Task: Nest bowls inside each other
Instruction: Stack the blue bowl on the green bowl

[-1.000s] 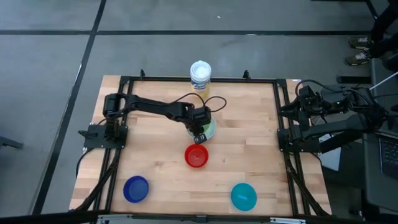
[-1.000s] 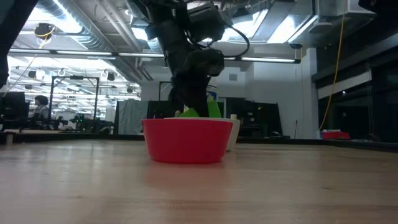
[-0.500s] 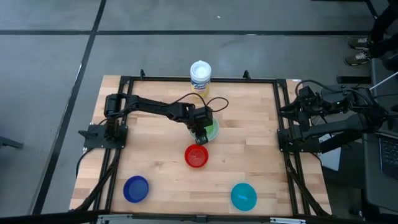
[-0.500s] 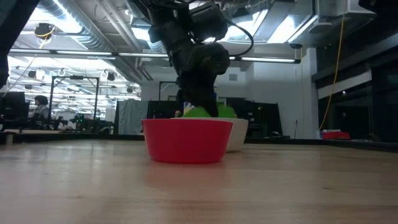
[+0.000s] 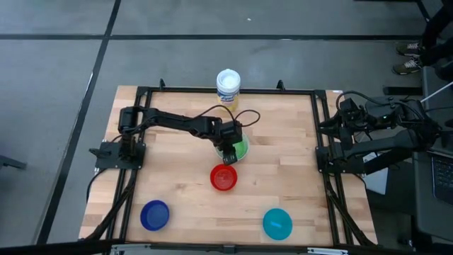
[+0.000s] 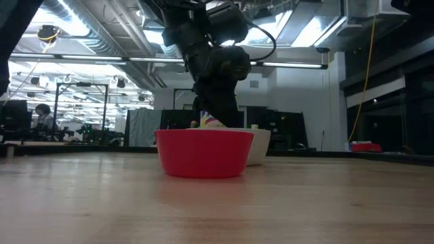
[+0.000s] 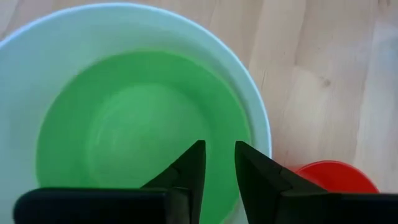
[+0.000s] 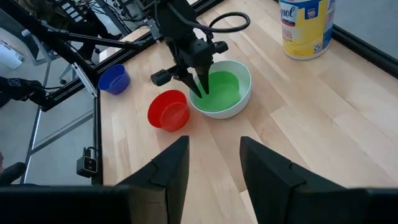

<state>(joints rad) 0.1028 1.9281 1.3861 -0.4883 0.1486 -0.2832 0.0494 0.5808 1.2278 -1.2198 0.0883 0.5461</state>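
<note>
Left wrist view shows the left gripper (image 7: 217, 163) with its jaws released, a narrow gap between the two dark fingers and nothing held, poised just above the green bowl (image 7: 140, 130). That bowl sits nested inside the white bowl (image 7: 249, 93), whose rim rings it evenly. So this pairing looks done, and the step in hand is, by my judgement, a clean withdrawal.

To do it well, the jaws should rise straight up from the white bowl before any sideways travel, so that neither finger catches the green rim and tips the nested pair. The fingers hang over the side of the bowl nearest the red bowl (image 5: 224, 178), which stands just beside the white bowl, so a low sweep that way risks knocking it.

Farther from the white bowl, the dark blue bowl (image 5: 155, 215) and the teal bowl (image 5: 277, 223) rest well apart near the front edge of the tabletop (image 5: 283, 159), and a white canister (image 5: 228, 88) stands behind the white bowl at the back edge.

Well off to the white bowl's right, the right gripper (image 8: 214, 163) waits at the tabletop's side with its jaws parted and empty.
</note>
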